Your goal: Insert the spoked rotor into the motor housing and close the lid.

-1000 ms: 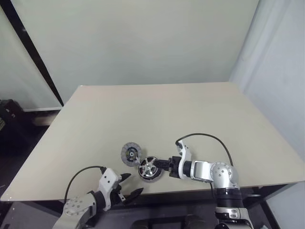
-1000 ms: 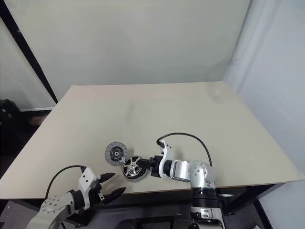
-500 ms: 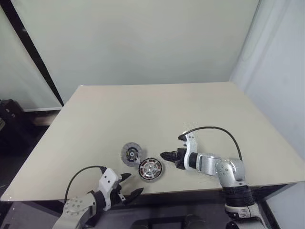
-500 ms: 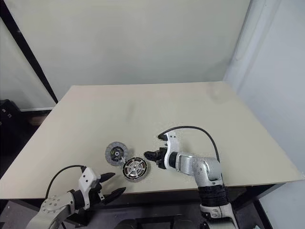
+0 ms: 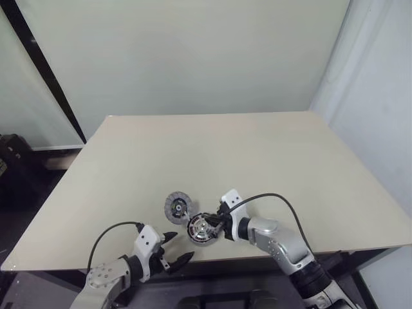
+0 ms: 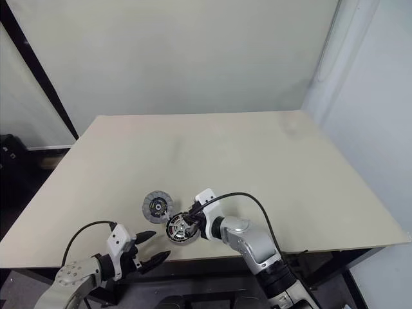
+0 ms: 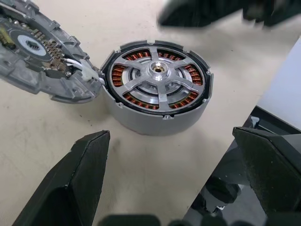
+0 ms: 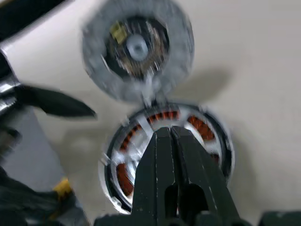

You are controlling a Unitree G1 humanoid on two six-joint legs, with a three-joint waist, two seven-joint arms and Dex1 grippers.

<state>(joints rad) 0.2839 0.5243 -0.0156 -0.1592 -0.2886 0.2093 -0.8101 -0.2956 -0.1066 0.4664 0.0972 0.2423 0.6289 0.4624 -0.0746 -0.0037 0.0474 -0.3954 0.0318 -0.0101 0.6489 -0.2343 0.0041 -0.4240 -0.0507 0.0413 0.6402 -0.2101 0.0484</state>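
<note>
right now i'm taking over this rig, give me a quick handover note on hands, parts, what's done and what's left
Left hand: open, empty, at the table's near edge, short of the parts.
Right hand: fingers shut, holding nothing, tips over the motor housing.
Spoked rotor: already seated in the housing, over the copper windings.
Lid: tilted, one side up off the table, touching the housing's far left side, connected to it by a short wire.
Done: rotor inserted.
Left: put the lid on the housing and close it.

Right gripper [image 8: 171, 141] closed (left gripper [image 5: 177, 248] spread wide).
</note>
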